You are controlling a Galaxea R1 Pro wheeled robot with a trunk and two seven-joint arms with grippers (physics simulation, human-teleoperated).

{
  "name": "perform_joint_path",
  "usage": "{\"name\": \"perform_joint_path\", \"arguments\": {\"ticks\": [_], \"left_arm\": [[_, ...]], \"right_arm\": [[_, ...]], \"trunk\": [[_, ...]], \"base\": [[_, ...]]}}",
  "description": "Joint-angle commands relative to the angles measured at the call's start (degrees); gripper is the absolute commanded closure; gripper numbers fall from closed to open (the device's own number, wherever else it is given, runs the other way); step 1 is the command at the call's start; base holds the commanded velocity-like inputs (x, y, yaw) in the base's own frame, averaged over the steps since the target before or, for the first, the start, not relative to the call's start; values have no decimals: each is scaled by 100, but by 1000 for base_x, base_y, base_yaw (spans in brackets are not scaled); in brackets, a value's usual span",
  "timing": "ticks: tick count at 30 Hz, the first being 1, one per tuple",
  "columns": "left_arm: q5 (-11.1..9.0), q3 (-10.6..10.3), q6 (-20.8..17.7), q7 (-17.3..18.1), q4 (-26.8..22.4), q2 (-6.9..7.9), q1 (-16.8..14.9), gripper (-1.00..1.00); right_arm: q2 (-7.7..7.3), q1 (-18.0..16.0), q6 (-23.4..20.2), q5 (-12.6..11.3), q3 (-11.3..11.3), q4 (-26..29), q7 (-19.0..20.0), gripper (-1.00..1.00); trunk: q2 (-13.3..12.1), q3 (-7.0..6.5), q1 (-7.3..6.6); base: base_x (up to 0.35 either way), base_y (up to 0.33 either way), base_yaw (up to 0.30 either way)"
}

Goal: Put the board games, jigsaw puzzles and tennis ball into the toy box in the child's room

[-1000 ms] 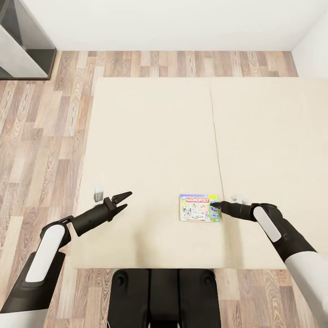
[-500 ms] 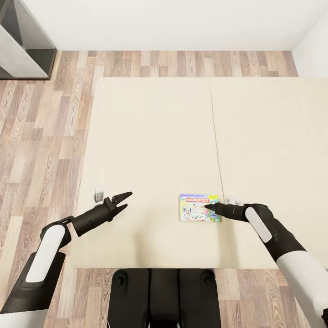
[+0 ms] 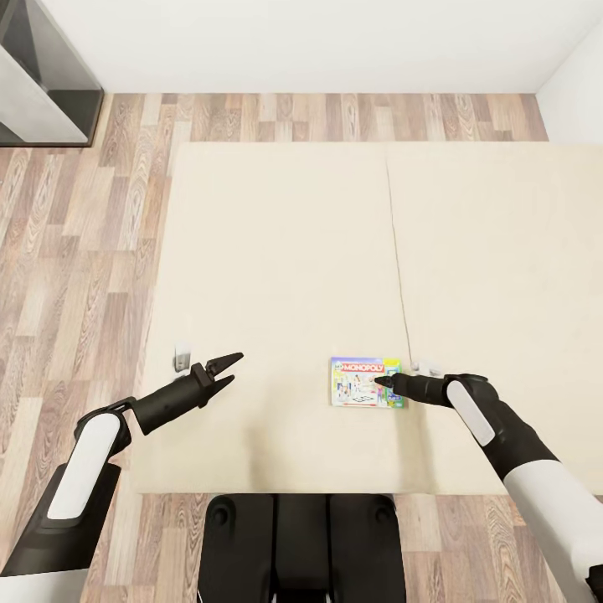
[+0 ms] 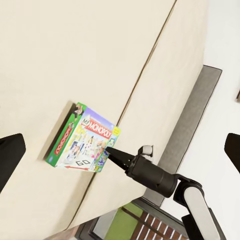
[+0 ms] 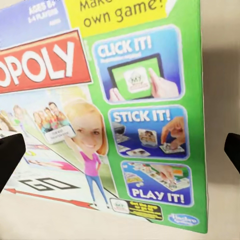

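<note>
Saw my right gripper (image 3: 383, 382) spread wide over Monopoly box (image 3: 362, 382) on bed (image 3: 276, 251); left gripper (image 3: 228, 369) open, well apart.

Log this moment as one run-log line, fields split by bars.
stage: reaching for game | right gripper: open, over Monopoly box right edge | left gripper: open, empty, above bed | box: flat on mattress, not lifted

My sight is evenly bright, soft and diffuse, with no single lamp and no glare. My black left gripper (image 3: 219, 373) and arm throw only a pale, blurred shadow on the plain beige mattress (image 3: 276, 251). The flat green-and-white Monopoly box (image 5: 115, 115) reads crisp up close; its edge casts a thin grey shadow. Straight lines stay straight at the edges.
</note>
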State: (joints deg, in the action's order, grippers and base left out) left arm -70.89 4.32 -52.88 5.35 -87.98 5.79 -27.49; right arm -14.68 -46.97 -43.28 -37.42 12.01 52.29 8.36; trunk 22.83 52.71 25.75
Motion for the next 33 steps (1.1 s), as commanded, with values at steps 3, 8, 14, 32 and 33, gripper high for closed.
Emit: {"name": "perform_joint_path", "arguments": {"ticks": [3, 8, 14, 32, 33], "left_arm": [[46, 8, -27, 46, 0, 0, -2, -100], [46, 8, -27, 47, 0, 0, -2, -100], [47, 8, -27, 46, 0, 1, -2, -100], [67, 7, -21, 45, 0, -6, -2, -100], [69, 7, -21, 45, 0, -7, -2, -100]], "right_arm": [[0, -10, -15, 39, 7, 2, 23, -100], [1, -16, -14, 49, -4, 1, 20, -100], [1, -20, -14, 54, -13, 1, 18, -100], [-18, -58, -14, 59, -34, 5, 17, -100], [-18, -60, -14, 59, -36, 6, 17, -100]], "trunk": [[9, 6, 3], [9, 6, 3], [9, 6, 3], [9, 6, 3], [9, 6, 3]], "base": [[0, 0, 0], [0, 0, 0], [0, 0, 0], [0, 0, 0], [0, 0, 0]]}}
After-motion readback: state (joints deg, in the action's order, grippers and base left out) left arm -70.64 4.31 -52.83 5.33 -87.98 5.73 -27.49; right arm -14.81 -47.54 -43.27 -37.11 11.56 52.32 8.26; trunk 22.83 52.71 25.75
